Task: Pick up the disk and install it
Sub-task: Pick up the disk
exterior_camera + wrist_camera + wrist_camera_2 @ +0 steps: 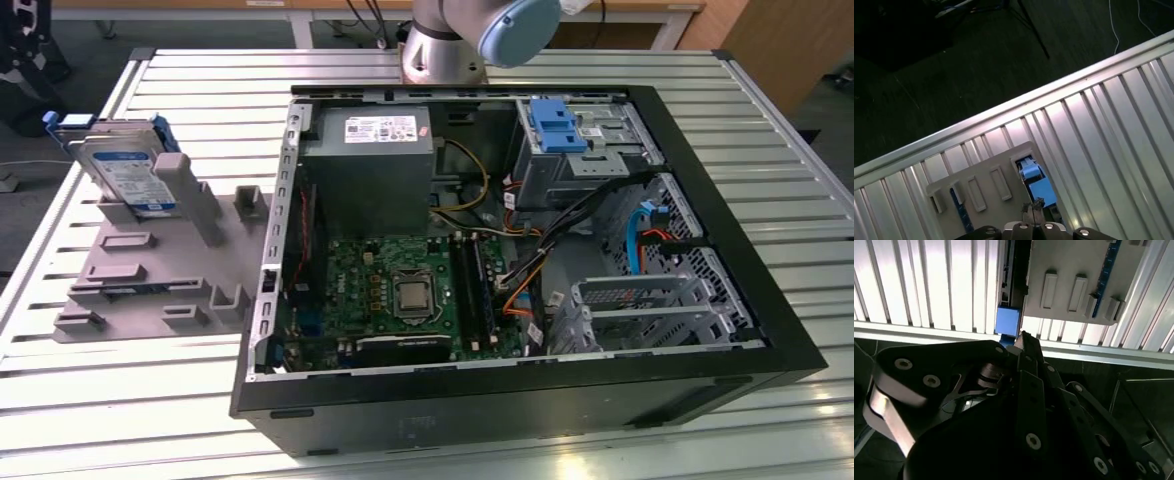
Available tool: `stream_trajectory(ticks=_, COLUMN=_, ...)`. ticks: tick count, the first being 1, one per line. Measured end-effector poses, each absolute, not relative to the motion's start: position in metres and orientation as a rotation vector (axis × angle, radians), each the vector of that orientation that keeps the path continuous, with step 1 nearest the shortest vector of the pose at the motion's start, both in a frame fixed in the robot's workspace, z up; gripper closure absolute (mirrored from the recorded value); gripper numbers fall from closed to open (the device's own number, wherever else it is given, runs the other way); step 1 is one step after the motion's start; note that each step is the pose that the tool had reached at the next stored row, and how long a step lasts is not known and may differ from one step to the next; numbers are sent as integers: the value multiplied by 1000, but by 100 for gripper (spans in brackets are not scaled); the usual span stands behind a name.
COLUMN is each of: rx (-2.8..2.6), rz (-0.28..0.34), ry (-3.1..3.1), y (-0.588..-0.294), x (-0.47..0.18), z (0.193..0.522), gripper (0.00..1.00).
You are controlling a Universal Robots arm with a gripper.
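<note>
The disk (123, 172), a silver drive with a white-and-blue label in a blue carrier, stands on edge in a grey slotted stand (160, 262) on the table at the exterior view's left. In both wrist views the stand (1074, 282) (985, 186) lies below the camera, with the carrier's blue end at its side. My black gripper (1024, 336) (1034, 205) hangs above the table's edge beside the stand. Its fingers are shut together with nothing between them, apart from the disk.
An open computer case (741, 300) lies on the slatted metal table (214, 80), with a green motherboard (400, 290), a grey power supply box (371, 160) and a blue bracket (558, 125) in the drive bay. The disk's blue carrier (1008, 321) (1038, 187) sits in the stand near the table's edge.
</note>
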State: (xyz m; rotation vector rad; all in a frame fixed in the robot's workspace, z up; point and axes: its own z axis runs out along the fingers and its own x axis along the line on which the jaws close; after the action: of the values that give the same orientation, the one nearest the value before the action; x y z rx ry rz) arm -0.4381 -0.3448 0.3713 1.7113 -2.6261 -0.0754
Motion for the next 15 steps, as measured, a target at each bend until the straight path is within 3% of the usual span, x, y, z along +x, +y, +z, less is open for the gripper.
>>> stream_trajectory(ticks=15, rx=2011, rz=-64, ry=-2407, y=-343, x=-438, z=368, gripper=89)
